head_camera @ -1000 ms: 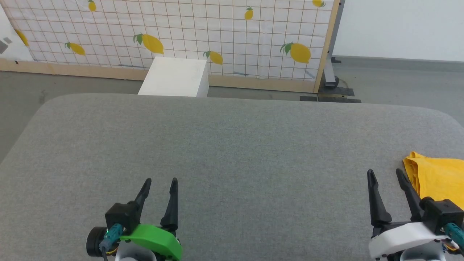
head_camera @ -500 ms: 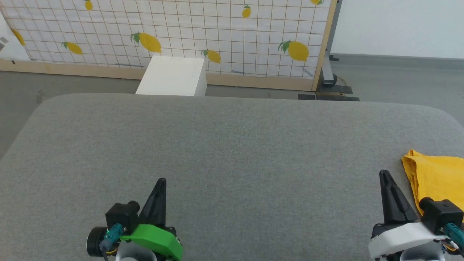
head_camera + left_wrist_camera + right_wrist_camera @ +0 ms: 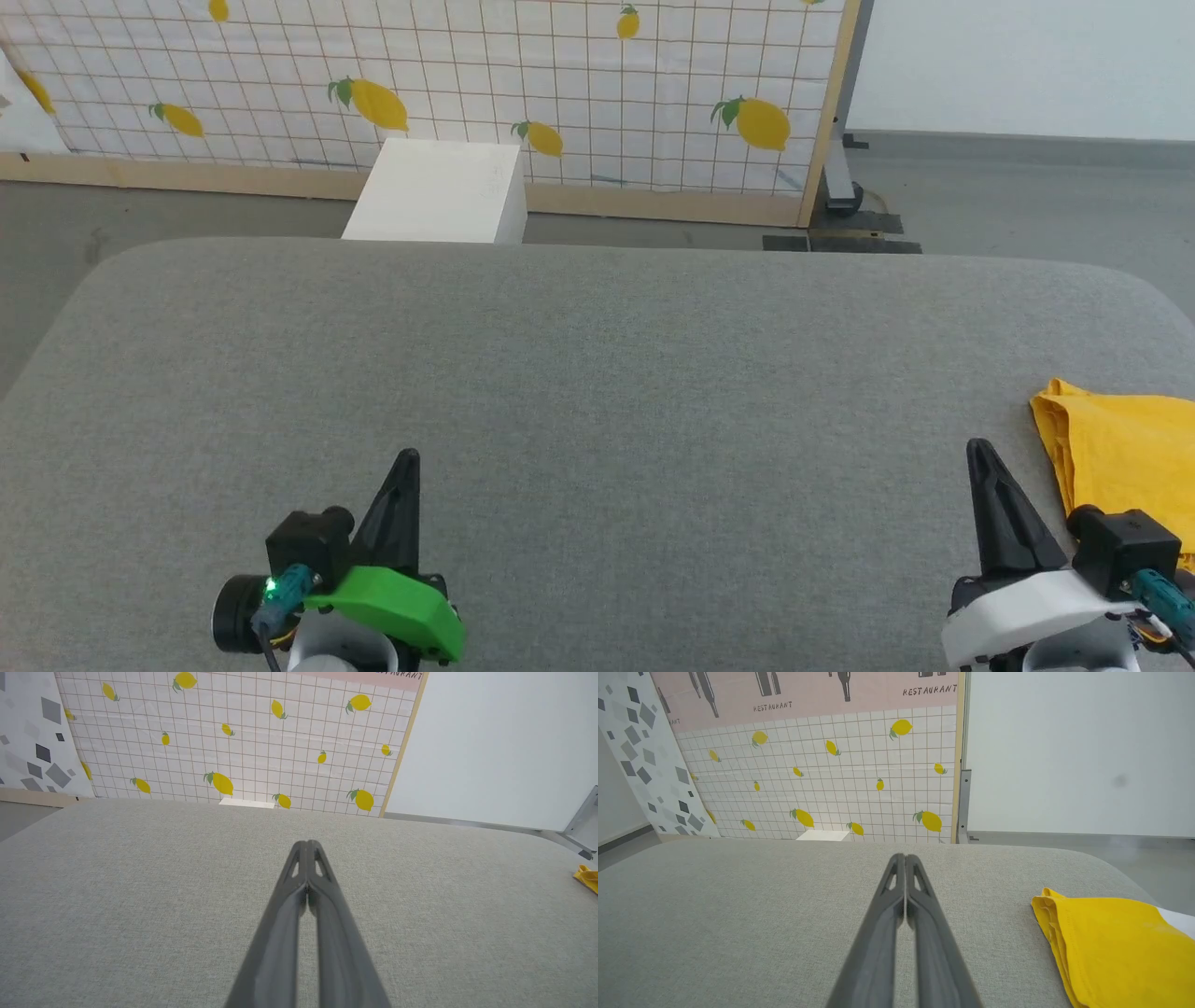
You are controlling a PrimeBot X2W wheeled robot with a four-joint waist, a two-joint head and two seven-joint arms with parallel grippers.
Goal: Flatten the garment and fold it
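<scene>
Fingers [image 3: 397, 513] of the left gripper [image 3: 408, 457] and of the right gripper [image 3: 977, 448] are pressed together, holding nothing. The yellow garment [image 3: 1120, 448] lies on the grey surface [image 3: 597, 373] just beside the right gripper.

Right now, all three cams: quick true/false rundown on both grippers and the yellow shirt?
1. The left gripper and the right gripper are both shut on nothing. True.
2. The garment lies at the right side of the grey table, to the right of the right gripper. True.
3. The garment is spread flat. False: its visible edge is doubled over in layers, and part of it is out of frame.
4. The left gripper touches the garment. False: it is far across the table from it.
5. A white box stands beyond the table's far edge. True.
</scene>
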